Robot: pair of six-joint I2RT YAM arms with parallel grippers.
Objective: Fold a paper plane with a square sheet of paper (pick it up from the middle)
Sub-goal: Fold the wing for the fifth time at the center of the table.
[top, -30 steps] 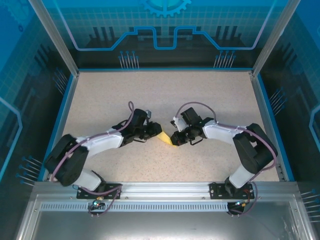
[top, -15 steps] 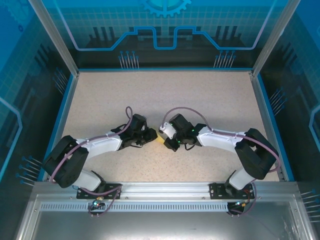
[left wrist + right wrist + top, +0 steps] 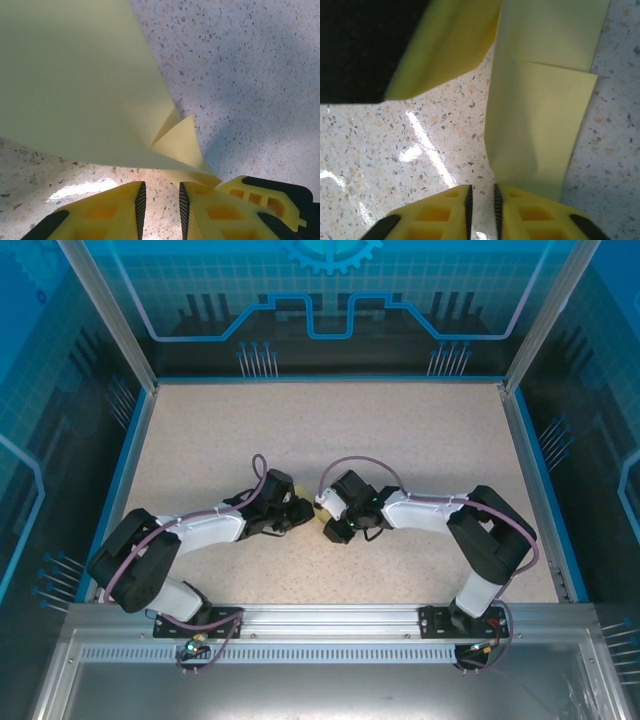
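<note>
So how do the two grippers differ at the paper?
Left gripper meets a broad face of the paper, a pointed flap by its finger; right gripper meets a narrow folded strip. Left gripper reaches in from the left, right gripper from the right. Both: jaws slightly apart, bare table between, nothing held.

The creased yellow sheet of paper (image 3: 75, 75) fills 9 to 12 o'clock, its pointed folded flap (image 3: 180, 142) reaching toward 5 o'clock. At 6 o'clock the left gripper (image 3: 159, 192) stands slightly apart over speckled bench (image 3: 240, 65).
</note>
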